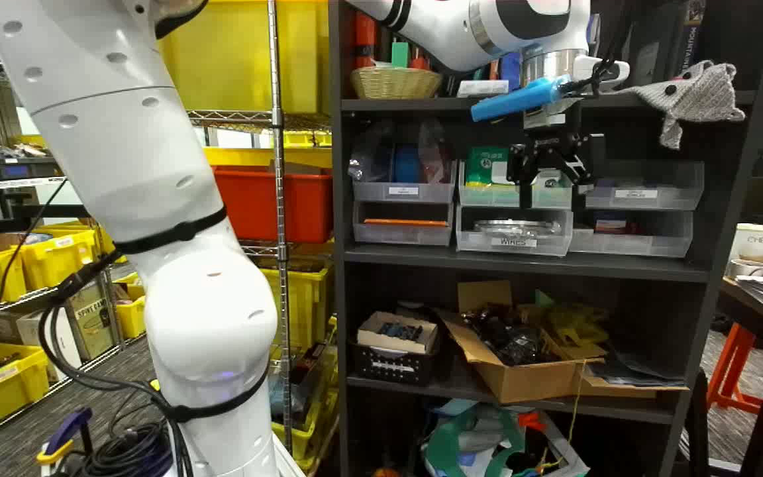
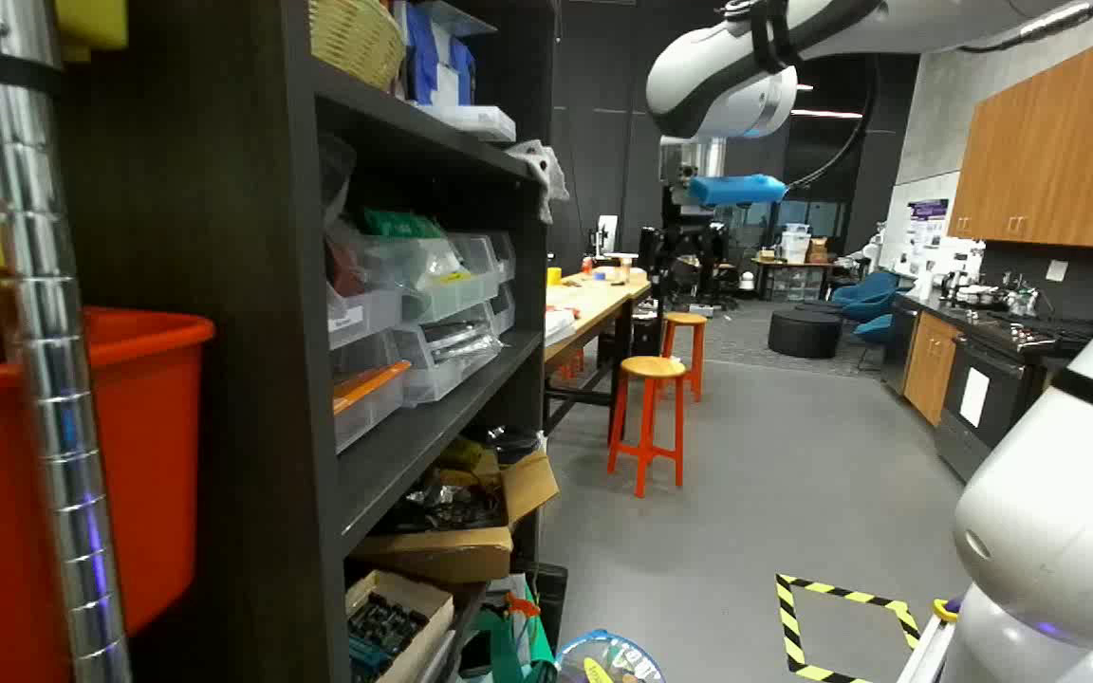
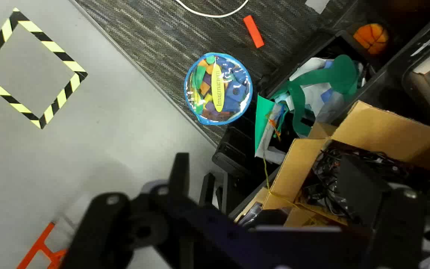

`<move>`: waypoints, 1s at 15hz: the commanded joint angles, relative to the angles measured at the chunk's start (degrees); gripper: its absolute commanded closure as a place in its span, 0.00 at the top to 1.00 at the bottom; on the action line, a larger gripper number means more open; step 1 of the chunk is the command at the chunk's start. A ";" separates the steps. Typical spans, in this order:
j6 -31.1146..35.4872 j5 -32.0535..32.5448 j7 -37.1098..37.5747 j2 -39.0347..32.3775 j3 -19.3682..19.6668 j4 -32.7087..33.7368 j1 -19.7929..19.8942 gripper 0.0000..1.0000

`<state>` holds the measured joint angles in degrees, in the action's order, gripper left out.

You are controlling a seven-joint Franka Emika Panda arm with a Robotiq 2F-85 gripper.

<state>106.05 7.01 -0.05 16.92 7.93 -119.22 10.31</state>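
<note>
I count 6 clr bins (image 1: 514, 242), 1 wicker bskt (image 1: 396, 83), 1 gry knit toy (image 1: 696, 98), 2 wood-top stools (image 2: 651, 368), 1 rnd clr bag (image 3: 218, 88), 1 red block (image 3: 254, 31).

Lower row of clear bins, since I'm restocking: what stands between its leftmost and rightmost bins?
The bin labelled WIRES, as seen in an exterior view.

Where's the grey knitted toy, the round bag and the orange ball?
Grey knitted toy (image 1: 701, 99): in an exterior view, on its body.
Round bag (image 3: 218, 89): wrist view, on its yellow label.
Orange ball (image 3: 371, 38): wrist view, on its visible middle.
</note>
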 commanded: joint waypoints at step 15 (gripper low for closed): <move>15.42 -0.91 -5.19 4.71 4.46 -13.82 0.81 1.00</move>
<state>112.26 6.68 -1.36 17.43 10.15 -124.18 10.38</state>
